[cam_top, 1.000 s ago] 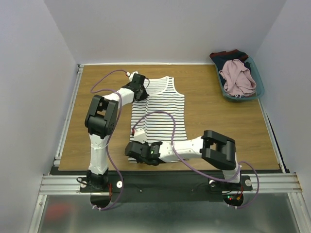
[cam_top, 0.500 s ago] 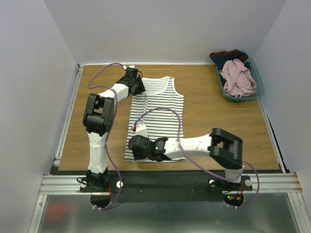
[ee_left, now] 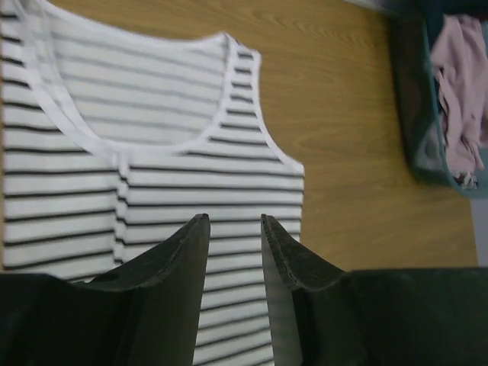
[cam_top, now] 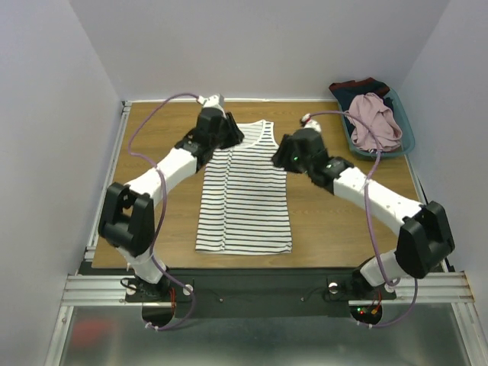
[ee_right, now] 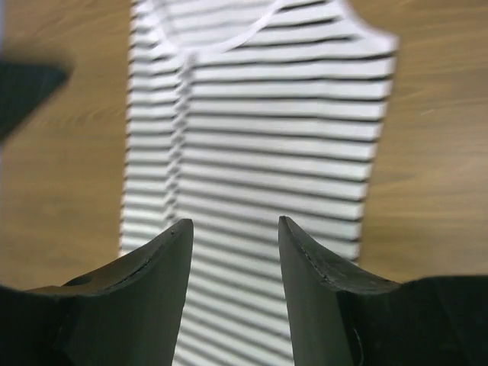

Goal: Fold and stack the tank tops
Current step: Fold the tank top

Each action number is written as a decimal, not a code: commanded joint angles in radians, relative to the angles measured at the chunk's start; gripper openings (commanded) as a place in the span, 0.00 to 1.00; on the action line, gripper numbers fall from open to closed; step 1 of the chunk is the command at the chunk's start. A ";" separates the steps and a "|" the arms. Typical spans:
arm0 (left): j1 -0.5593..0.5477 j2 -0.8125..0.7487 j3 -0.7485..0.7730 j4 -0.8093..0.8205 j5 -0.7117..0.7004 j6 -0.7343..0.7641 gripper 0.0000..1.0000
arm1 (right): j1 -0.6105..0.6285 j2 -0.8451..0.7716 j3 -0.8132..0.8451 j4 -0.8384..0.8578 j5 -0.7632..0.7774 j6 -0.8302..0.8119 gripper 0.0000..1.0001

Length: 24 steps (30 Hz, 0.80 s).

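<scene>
The striped tank top (cam_top: 248,191) lies flat on the wooden table, neck towards the far side, with a lengthwise crease left of its middle. My left gripper (cam_top: 232,138) hovers over its upper left shoulder, open and empty; in the left wrist view the left gripper (ee_left: 232,219) has the striped tank top (ee_left: 152,152) showing between the fingers. My right gripper (cam_top: 284,158) hangs at the upper right armhole, also open and empty. The right wrist view shows the right gripper (ee_right: 235,223) above the striped tank top (ee_right: 259,130). The pink tank top (cam_top: 372,122) lies crumpled in the bin.
A teal bin (cam_top: 406,142) stands at the far right corner and holds dark clothing (cam_top: 357,86) behind the pink top. Metal rails (cam_top: 105,191) edge the table on the left and front. White walls close in three sides.
The right gripper has left the top's near hem and swung up to its right shoulder. The left gripper shifted slightly right at the left shoulder. Both opened and let go of the cloth.
</scene>
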 commanded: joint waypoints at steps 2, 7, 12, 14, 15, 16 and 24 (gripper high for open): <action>-0.187 -0.184 -0.254 0.066 -0.079 -0.063 0.40 | -0.297 0.117 0.071 0.035 -0.295 -0.121 0.52; -0.414 -0.248 -0.406 0.074 -0.153 -0.118 0.33 | -0.413 0.295 0.208 0.053 -0.370 -0.157 0.49; -0.641 -0.196 -0.418 0.066 -0.201 -0.160 0.33 | -0.428 0.424 0.329 0.050 -0.348 -0.186 0.47; -0.728 -0.159 -0.394 0.028 -0.222 -0.158 0.35 | -0.431 0.459 0.343 0.051 -0.334 -0.192 0.47; -0.759 -0.124 -0.380 0.014 -0.238 -0.161 0.37 | -0.434 0.467 0.347 0.051 -0.334 -0.192 0.47; -0.782 -0.107 -0.354 0.000 -0.259 -0.163 0.37 | -0.436 0.475 0.352 0.050 -0.334 -0.192 0.47; -0.919 0.044 -0.221 -0.155 -0.376 -0.181 0.42 | -0.437 0.507 0.331 0.051 -0.344 -0.196 0.45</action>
